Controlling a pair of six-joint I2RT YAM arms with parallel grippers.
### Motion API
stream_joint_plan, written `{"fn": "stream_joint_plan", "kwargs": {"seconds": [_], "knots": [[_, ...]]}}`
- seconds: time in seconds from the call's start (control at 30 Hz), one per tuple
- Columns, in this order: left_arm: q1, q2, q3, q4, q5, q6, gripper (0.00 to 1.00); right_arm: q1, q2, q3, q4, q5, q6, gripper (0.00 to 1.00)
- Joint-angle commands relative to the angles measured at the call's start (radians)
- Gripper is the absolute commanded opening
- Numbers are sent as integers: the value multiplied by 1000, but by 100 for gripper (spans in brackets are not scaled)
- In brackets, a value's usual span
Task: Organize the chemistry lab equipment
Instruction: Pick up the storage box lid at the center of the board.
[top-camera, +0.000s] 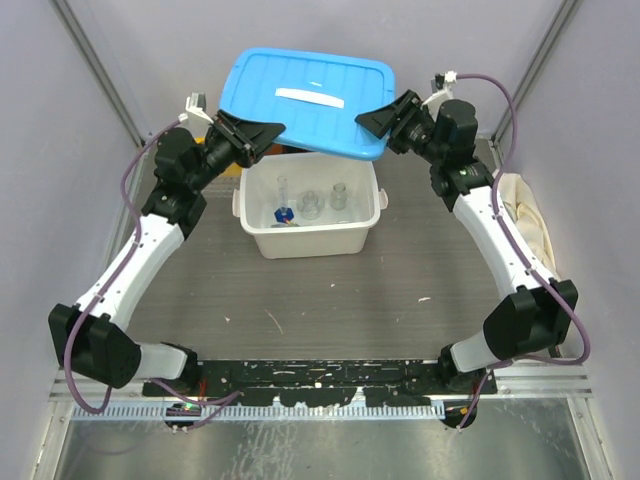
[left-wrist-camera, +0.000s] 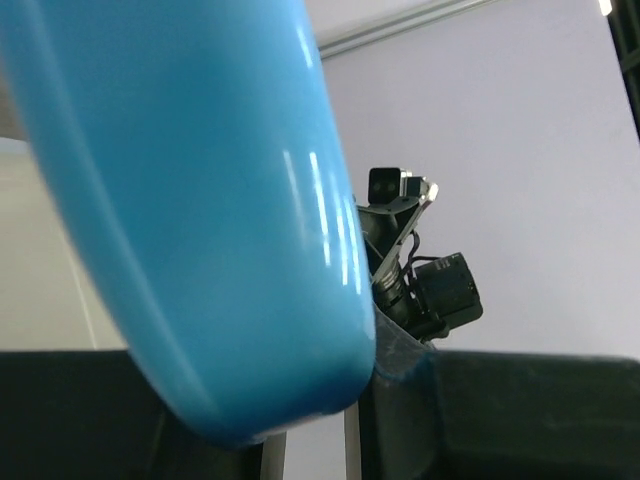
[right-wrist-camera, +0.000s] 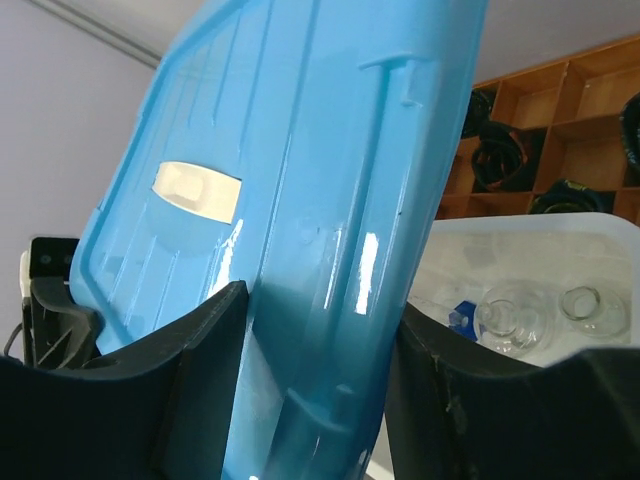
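Blue lid (top-camera: 305, 100): uppermost item, held in the air, tilted, over the back part of the white bin (top-camera: 310, 240). It carries a white label (top-camera: 310, 96) on its top face.

Left gripper (top-camera: 262, 135): I read it as clamped on the lid's left edge; in my left wrist view the rim sits between the dark fingers (left-wrist-camera: 480, 420).

Right gripper (top-camera: 375, 120): clamped on the lid's right edge; in my right wrist view a finger (right-wrist-camera: 200, 370) stands on each side of the rim.

White bin: on the grey tabletop (top-camera: 300, 310), between the two arms, its front part uncovered.

Contents of the bin:
- Two small clear glass flasks (top-camera: 310, 205), upright, side by side.
- One thin clear tube with a blue end (top-camera: 283, 213), left of the flasks. I cannot tell whether it is a dropper or a capped test tube.
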Motion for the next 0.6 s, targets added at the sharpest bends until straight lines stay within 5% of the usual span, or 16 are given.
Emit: {"fn": "stream_joint_plan", "kwargs": {"seconds": [0.0,0.07,0.1,0.23,0.4,0.57], "knots": [[-16,-72,-24,-64,3,168,0,-33,39,46,155,-1,49,27],[-16,-110,-47,-75,-21,183,0,-46,63,37,237,-53,113,4],[-16,-119,-55,-85,-31,189,3,-52,73,33,267,-73,135,1],[-16,-120,-61,-131,-59,203,25,-59,95,18,381,-117,193,1],[-16,-88,-55,-138,-42,200,67,-78,101,3,520,-175,279,1],[-16,-33,-67,-108,-42,191,80,-117,100,6,635,-229,392,1]]}}
